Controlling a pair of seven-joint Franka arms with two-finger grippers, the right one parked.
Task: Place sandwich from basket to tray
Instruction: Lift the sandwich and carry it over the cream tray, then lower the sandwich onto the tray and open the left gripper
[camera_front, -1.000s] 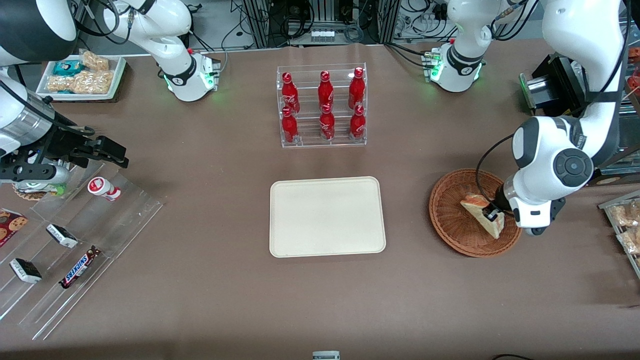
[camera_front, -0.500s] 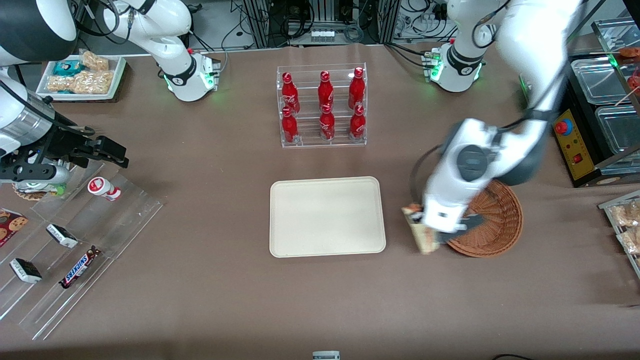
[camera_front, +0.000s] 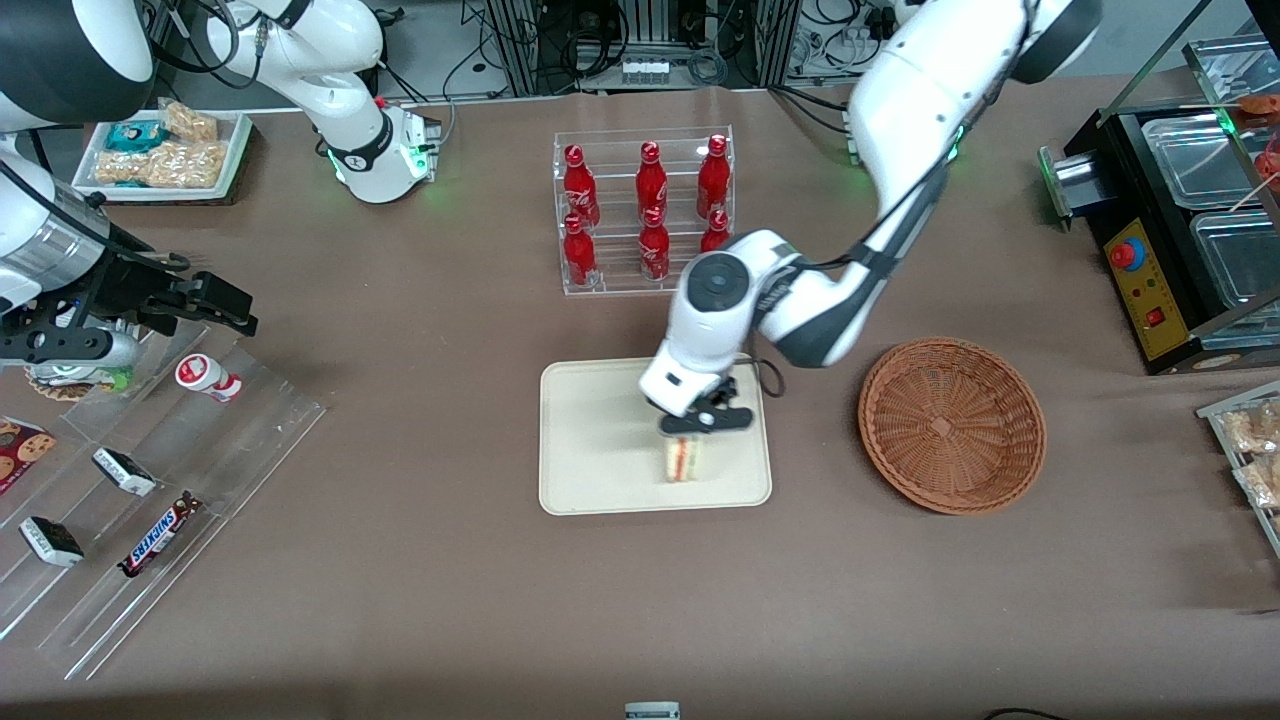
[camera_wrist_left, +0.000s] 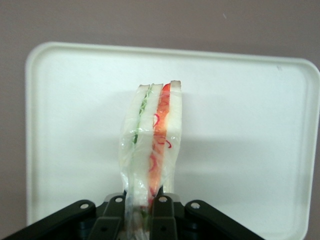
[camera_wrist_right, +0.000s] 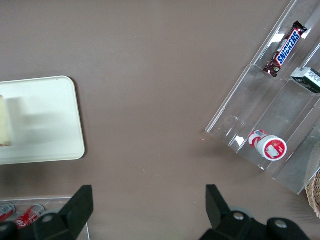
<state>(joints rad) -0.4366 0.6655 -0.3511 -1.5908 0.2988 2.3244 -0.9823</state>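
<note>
My left gripper (camera_front: 697, 428) hangs over the cream-beige tray (camera_front: 590, 440), shut on the sandwich (camera_front: 684, 458). The sandwich is a wrapped wedge of white bread with red and green filling; it hangs from the jaws over the part of the tray nearest the front camera, on the basket's side. In the left wrist view the gripper (camera_wrist_left: 142, 210) pinches the sandwich (camera_wrist_left: 152, 145) at its end, with the tray (camera_wrist_left: 250, 130) below it. I cannot tell if the sandwich touches the tray. The brown wicker basket (camera_front: 951, 424) sits empty beside the tray, toward the working arm's end.
A clear rack of red bottles (camera_front: 645, 212) stands farther from the front camera than the tray. Clear stepped racks with snack bars (camera_front: 150, 470) and a small white tray of snacks (camera_front: 165, 150) lie toward the parked arm's end. A black box with lidded bins (camera_front: 1190, 230) stands by the basket.
My left gripper has lifted the sandwich out of the basket and carried it sideways to above the tray. The basket is now empty.
</note>
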